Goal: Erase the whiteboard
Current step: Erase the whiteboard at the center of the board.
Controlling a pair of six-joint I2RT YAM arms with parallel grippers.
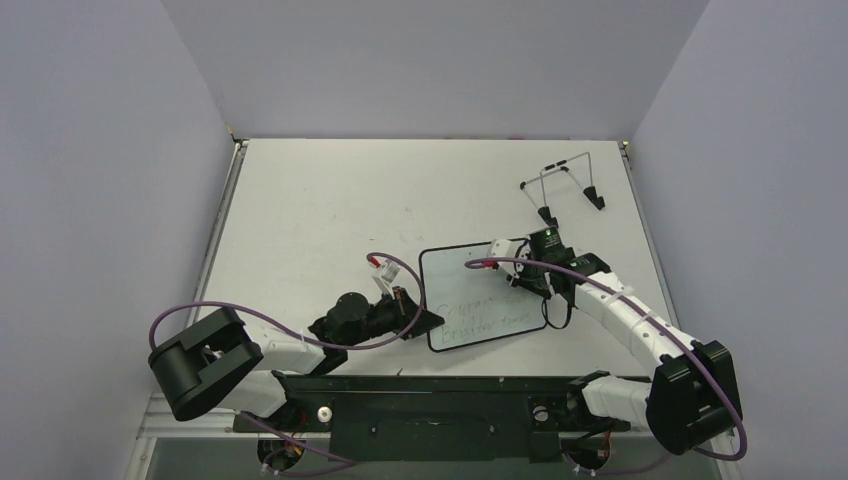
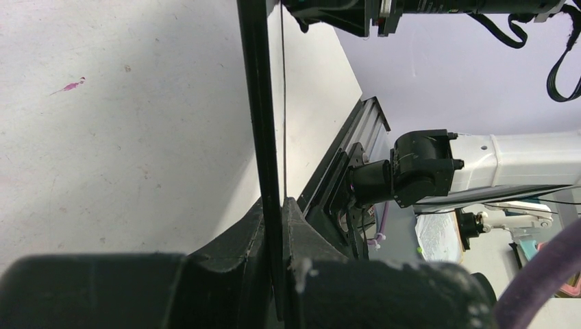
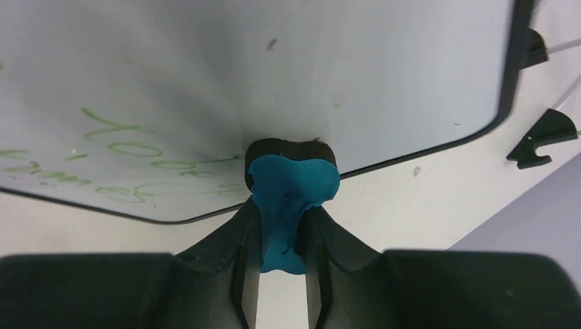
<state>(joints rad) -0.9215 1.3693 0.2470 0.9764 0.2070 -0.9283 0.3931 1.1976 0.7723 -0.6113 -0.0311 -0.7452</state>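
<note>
Whiteboard (image 1: pixel 470 290) sat mid-table, long axis roughly 9-to-3. Left gripper (image 2: pixel 275 209) was clamped on its 8 o'clock edge. Right gripper (image 3: pixel 282 216) pinched the blue eraser (image 3: pixel 291 181), which touched the board's right part. Green writing (image 1: pixel 485 318) lay at 6 o'clock from the eraser, with the right arm nearer.

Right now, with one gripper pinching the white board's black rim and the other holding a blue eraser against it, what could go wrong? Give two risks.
The left gripper clamps only the thin black rim of the small white rectangular whiteboard; wiping pressure could twist it loose.
The right gripper pinches the blue bone-shaped eraser by its narrow part; dragging across the green handwriting might pull it out.
</note>
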